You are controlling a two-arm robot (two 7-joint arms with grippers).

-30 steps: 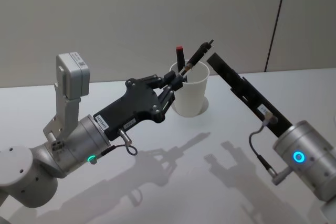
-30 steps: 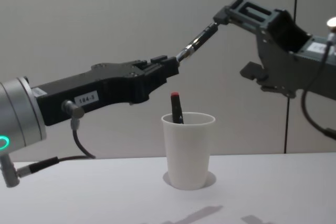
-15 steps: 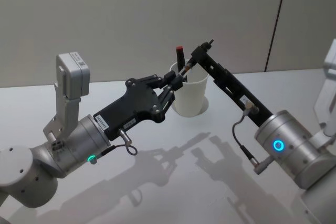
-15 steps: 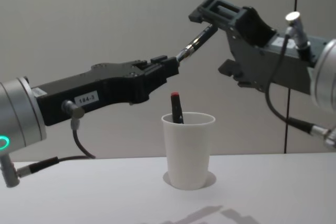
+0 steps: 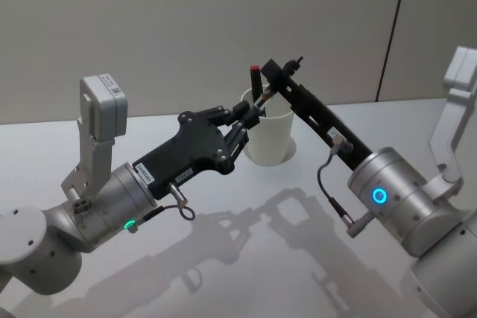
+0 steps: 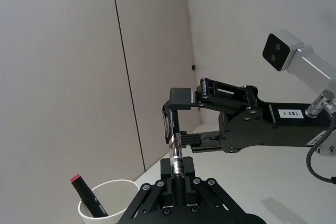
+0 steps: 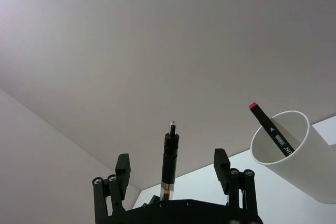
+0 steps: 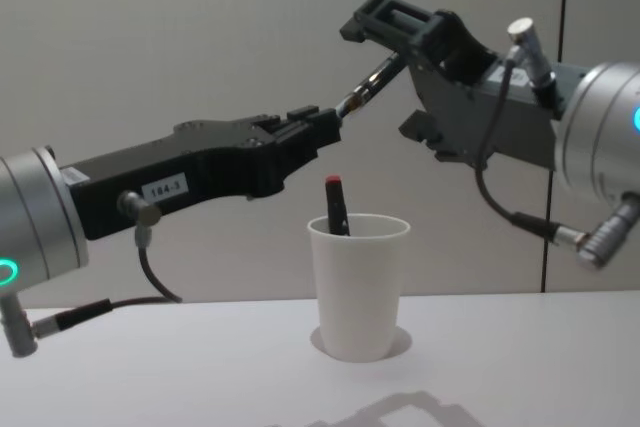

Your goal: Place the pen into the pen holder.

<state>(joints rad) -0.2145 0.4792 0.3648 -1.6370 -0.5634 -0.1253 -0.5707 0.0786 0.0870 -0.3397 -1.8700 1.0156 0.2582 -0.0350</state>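
Fingers (image 8: 305,127) of the left gripper (image 8: 333,119) are squeezing the bottom end of the pen (image 8: 368,82). They are holding it slanted up in the air, just above the pen holder (image 8: 358,287). The right gripper (image 7: 171,163) is keeping its fingers wide apart, one on each side of the pen's top. A red-topped pen (image 8: 336,205) is standing inside the holder on the table (image 8: 150,367).

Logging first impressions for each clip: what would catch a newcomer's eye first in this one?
The black pen is held slanting in the air between two grippers: the left gripper is shut on its lower end, while the right gripper stands open with a finger on either side of its upper end. Just below, on the table, stands the white pen holder, with a red-capped marker leaning inside.
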